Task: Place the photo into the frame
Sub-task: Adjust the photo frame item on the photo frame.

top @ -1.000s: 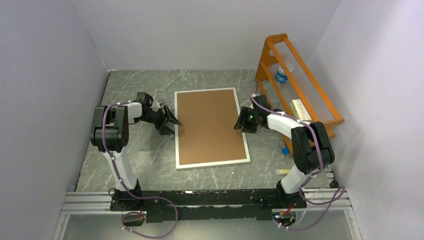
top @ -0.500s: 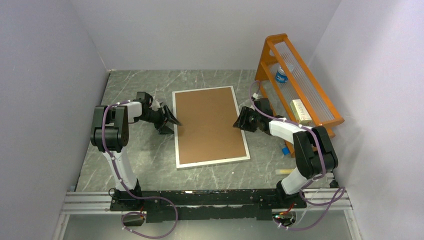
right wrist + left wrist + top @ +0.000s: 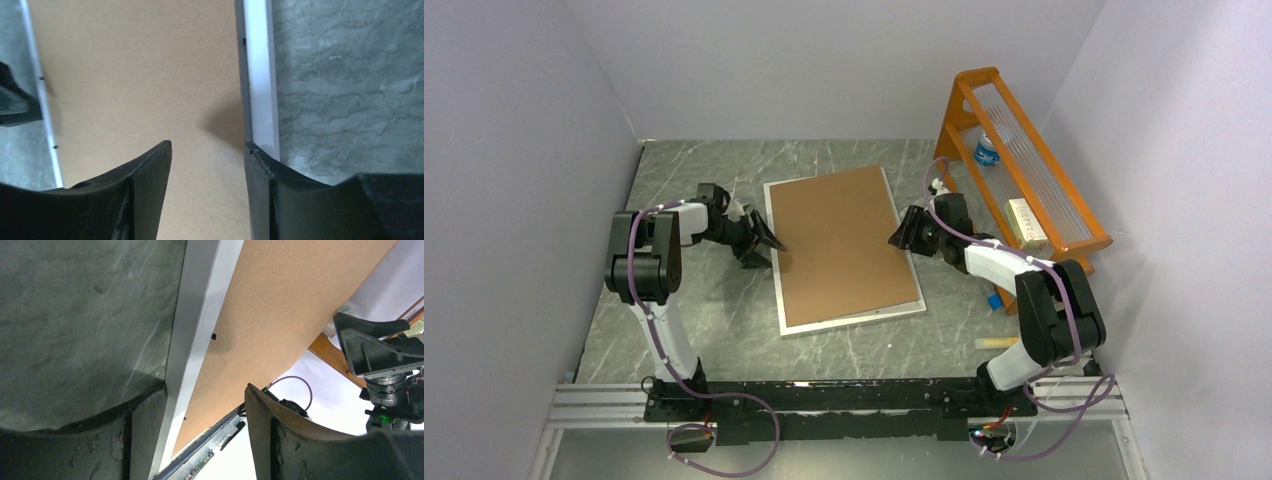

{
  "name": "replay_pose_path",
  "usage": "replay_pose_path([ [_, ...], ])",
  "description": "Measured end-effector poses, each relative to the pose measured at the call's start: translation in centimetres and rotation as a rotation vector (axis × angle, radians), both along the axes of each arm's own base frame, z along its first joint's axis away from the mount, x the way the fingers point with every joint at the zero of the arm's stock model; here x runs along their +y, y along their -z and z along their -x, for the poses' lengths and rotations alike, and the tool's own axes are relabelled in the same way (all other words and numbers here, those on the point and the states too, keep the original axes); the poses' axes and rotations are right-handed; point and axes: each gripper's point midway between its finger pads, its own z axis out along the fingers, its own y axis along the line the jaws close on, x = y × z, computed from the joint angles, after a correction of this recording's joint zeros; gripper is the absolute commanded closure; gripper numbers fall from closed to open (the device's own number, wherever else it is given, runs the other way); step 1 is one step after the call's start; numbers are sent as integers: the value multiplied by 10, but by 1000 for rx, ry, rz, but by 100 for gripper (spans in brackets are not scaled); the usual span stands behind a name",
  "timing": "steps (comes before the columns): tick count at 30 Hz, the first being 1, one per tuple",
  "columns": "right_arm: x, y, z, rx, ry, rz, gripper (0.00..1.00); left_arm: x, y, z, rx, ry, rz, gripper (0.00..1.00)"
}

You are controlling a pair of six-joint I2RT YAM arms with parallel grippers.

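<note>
The frame [image 3: 854, 319] lies face down on the grey table, with a brown backing board [image 3: 839, 245] on top of it. The board covers much of the frame's far border. The photo is hidden. My left gripper [image 3: 769, 245] is open at the left rim. In the left wrist view, the white border [image 3: 200, 315] runs between its jaws [image 3: 206, 387]. My right gripper [image 3: 899, 240] is open at the right edge. One finger is over the board [image 3: 140, 75] and the other over the border [image 3: 260, 75], with nothing between them [image 3: 208, 144].
An orange rack [image 3: 1024, 170] stands against the right wall, close behind the right arm. It holds a bottle [image 3: 987, 150] and a small box [image 3: 1027, 222]. A blue item [image 3: 995, 298] and a pale stick [image 3: 994, 343] lie near the right arm's base. Walls enclose three sides.
The frame and board have turned slightly anticlockwise, their far end shifting left. The board now hides much of the far border. My right gripper moved farther back and its jaws widened. The left gripper stayed put.
</note>
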Motion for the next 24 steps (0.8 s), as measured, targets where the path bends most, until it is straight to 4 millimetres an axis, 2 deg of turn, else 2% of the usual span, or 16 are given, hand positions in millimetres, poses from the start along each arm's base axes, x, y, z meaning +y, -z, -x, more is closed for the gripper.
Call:
replay_pose_path([
  [3, 3, 16, -1, 17, -5, 28, 28, 0, 0, 0, 1, -1, -1, 31],
  [7, 4, 9, -11, -21, 15, 65, 17, 0, 0, 0, 2, -2, 0, 29],
  [12, -5, 6, -5, -10, 55, 116, 17, -1, -1, -1, 3, 2, -5, 28],
  [16, -11, -8, 2, -12, 73, 120, 25, -1, -2, -1, 4, 10, -28, 26],
  [19, -9, -16, 3, -14, 75, 99, 28, -1, -3, -3, 1, 19, -53, 23],
  [24, -6, -7, -5, 40, 104, 101, 16, 3, -4, -16, -11, 15, -103, 20],
])
